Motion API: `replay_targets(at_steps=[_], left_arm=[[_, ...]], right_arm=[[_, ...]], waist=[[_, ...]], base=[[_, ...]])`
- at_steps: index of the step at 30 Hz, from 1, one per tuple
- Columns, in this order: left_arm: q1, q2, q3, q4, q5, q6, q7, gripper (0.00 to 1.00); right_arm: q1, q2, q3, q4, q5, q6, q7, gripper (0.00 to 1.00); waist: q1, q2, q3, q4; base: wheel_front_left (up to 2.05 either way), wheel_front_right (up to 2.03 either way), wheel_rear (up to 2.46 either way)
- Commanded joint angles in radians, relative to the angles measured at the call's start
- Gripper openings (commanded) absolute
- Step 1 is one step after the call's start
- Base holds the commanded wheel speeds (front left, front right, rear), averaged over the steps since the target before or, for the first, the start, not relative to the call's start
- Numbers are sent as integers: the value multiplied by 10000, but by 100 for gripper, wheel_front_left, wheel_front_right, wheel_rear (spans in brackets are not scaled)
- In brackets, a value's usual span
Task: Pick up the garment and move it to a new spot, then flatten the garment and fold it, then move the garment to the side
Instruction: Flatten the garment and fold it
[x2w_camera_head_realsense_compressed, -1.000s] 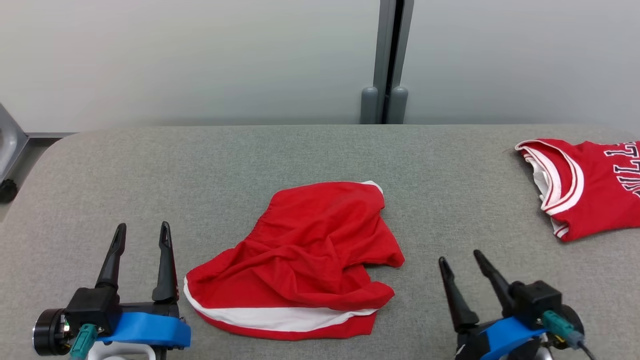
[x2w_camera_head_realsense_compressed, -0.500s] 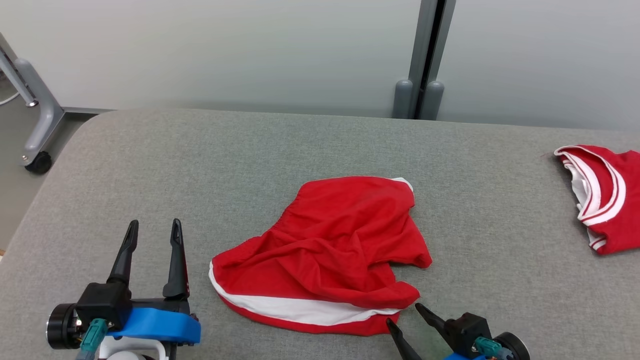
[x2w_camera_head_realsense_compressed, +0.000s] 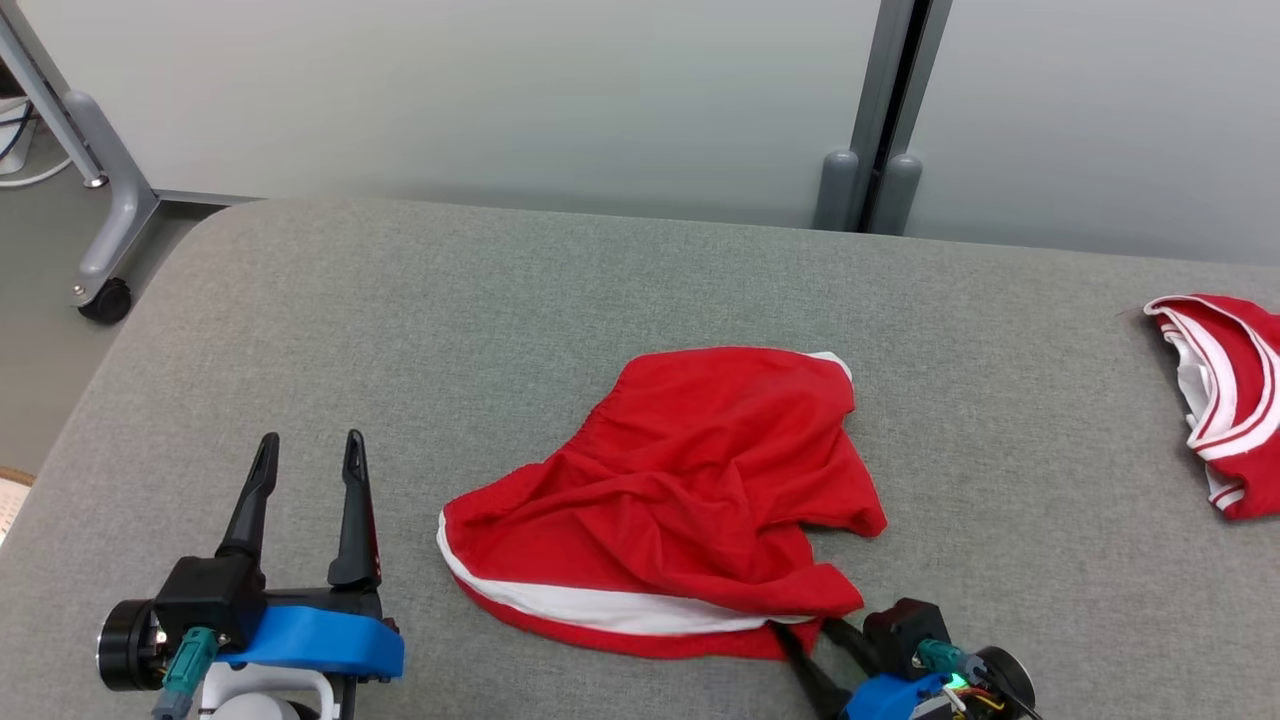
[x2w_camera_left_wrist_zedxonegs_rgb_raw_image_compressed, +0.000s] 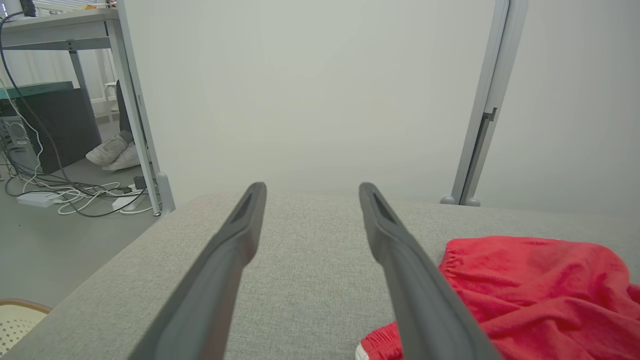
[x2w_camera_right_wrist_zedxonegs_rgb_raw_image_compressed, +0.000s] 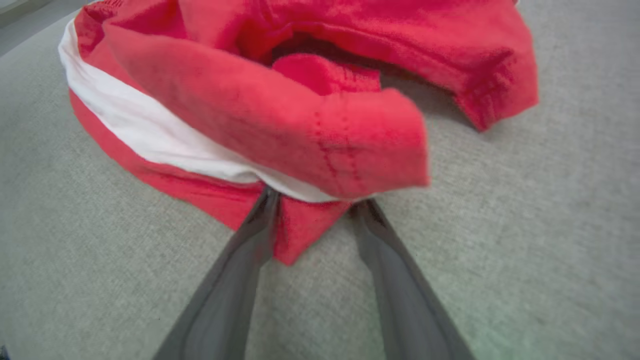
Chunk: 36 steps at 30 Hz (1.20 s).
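Reaching toward the cloth, the right gripper (x2w_camera_head_realsense_compressed: 805, 640) has come in the head view to the 5 o'clock corner of the garment (x2w_camera_head_realsense_compressed: 680, 500). A second ago it waited well apart from it. The camera has turned too, so the whole picture is shifted. I judge that the flattening is now under way. The garment lies crumpled in the middle of the grey surface (x2w_camera_head_realsense_compressed: 500, 300). The left gripper (x2w_camera_head_realsense_compressed: 310, 436) rests at 8 o'clock of it, near but not touching, with its fingers apart. A second red jersey (x2w_camera_head_realsense_compressed: 1225, 400) lies well apart at 2 o'clock, and a wheeled frame (x2w_camera_head_realsense_compressed: 100, 250) stands on the floor at 10 o'clock. Nothing stands between the grippers and the cloth.

In the left wrist view the left gripper (x2w_camera_left_wrist_zedxonegs_rgb_raw_image_compressed: 312, 186) is wide apart and holds nothing. The garment (x2w_camera_left_wrist_zedxonegs_rgb_raw_image_compressed: 540, 290) is at 4 o'clock. Pale shoes (x2w_camera_left_wrist_zedxonegs_rgb_raw_image_compressed: 112, 152) and cables (x2w_camera_left_wrist_zedxonegs_rgb_raw_image_compressed: 75, 200) lie on the floor at 9 o'clock.

In the right wrist view the right gripper (x2w_camera_right_wrist_zedxonegs_rgb_raw_image_compressed: 317, 200) has its two fingers apart, with the pointed red corner of the garment (x2w_camera_right_wrist_zedxonegs_rgb_raw_image_compressed: 280, 115) between them. It is not yet clamped. A loose fold hangs over the fingertips, so the grip may take more than one layer.
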Motion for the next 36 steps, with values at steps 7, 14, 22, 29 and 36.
replay_targets(at_steps=[7, 14, 22, 29, 36], left_arm=[[223, -116, 190, 97, 134, -122, -46, 100], [431, -264, 239, 170, 169, -210, -46, 100], [553, -436, 257, 242, 192, -270, -47, 100], [622, -497, 334, 275, 259, -318, -47, 100], [568, -536, 377, 290, 303, -391, -47, 100]], right_arm=[[-253, -198, -172, 415, 400, 0, -396, 0], [626, -1002, -688, -687, 425, 0, -462, 0], [2433, -1501, -1466, -2785, 373, 1, 621, 0], [3536, -1546, -2652, -4888, 56, 1, 1551, 100], [3849, -1614, -3477, -6910, -315, 1, 2314, 100]], waist=[[-1, 0, -280, -452], [-1, 0, -493, -1070], [-1, 0, -555, -1498], [-1, 0, -619, -1651], [-1, 0, -607, -1592]], base=[[0, 0, 0], [0, 0, 0], [0, 0, 0], [0, 0, 0], [0, 0, 0]])
